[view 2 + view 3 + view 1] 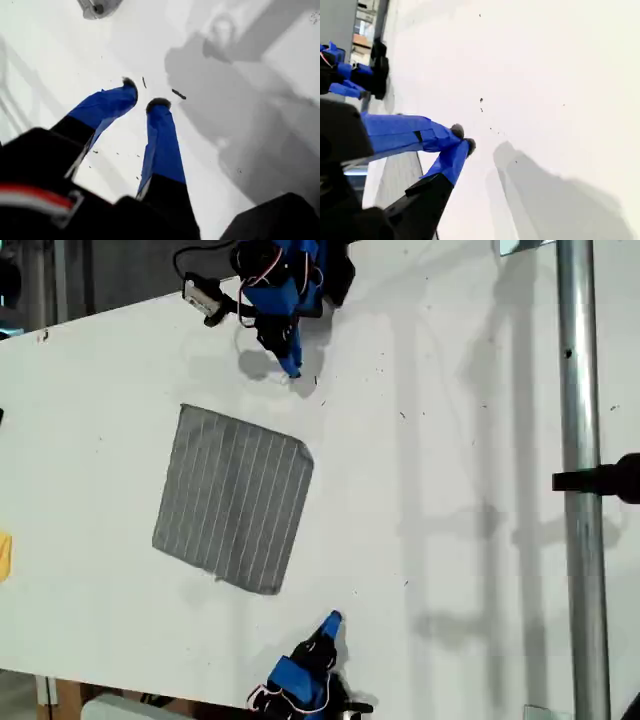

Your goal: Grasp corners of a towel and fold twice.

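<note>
Exterior view: the towel is lying flat on the table, between the two arms and touching neither. First wrist view: my first gripper is hovering slightly spread over bare table; second wrist view: my second gripper is hanging pressed together, empty, the towel lying beside it.

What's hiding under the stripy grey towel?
The towel lies flat on the white table, which shows all around its edges. No bump shows in it, but the cloth covers whatever is beneath, so I cannot see that spot.
</note>
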